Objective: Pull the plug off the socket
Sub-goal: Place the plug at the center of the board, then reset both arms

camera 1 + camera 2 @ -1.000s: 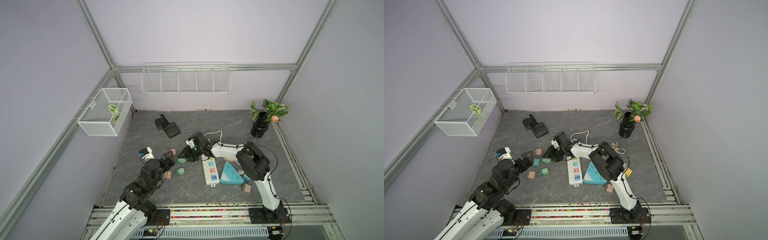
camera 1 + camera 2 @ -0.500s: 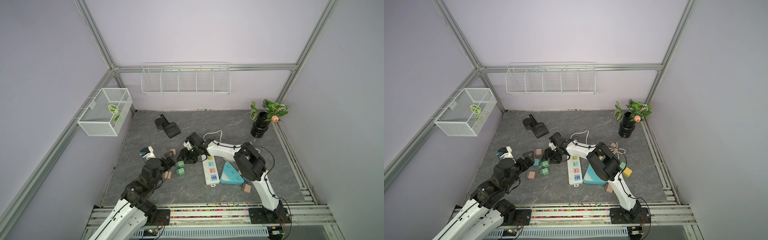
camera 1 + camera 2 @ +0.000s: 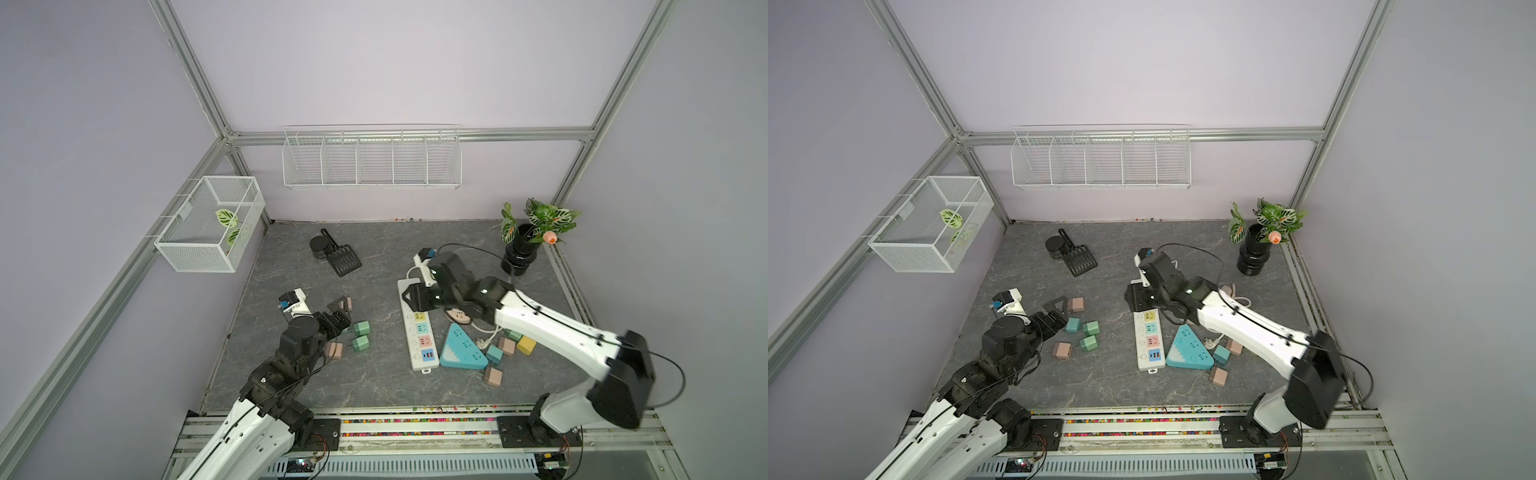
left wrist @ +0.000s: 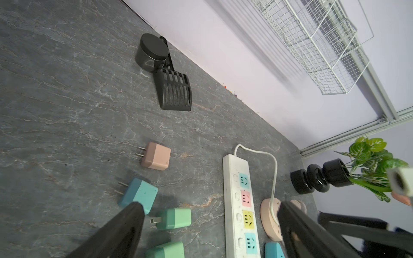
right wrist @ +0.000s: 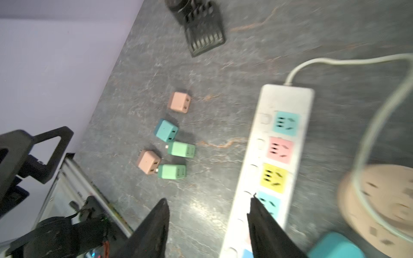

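The white power strip [image 3: 415, 338] [image 3: 1144, 345] lies mid-table, and its coloured sockets [image 5: 280, 148] that show hold nothing. Several loose cube plugs lie to its left: pink [image 4: 156, 156], teal [image 4: 139, 194] and green [image 5: 181, 149]. My right gripper [image 3: 413, 298] [image 5: 209, 200] hangs open and empty over the strip's far end. One of its fingers [image 5: 263, 223] is above the strip's edge. My left gripper [image 3: 341, 316] [image 4: 210, 205] stands wide open beside the loose plugs, holding nothing. No plug seated in a socket shows.
A blue triangular socket [image 3: 461, 353] and a pink round socket [image 4: 268, 214] with a white cable lie right of the strip, with more loose plugs [image 3: 494, 354] nearby. A black scoop [image 3: 345, 259] and cup [image 3: 320, 248] sit at the back. A potted plant [image 3: 519, 253] stands back right.
My right gripper has swung to the right, from beside the loose plugs to above the far end of the strip. The left arm has hardly moved.
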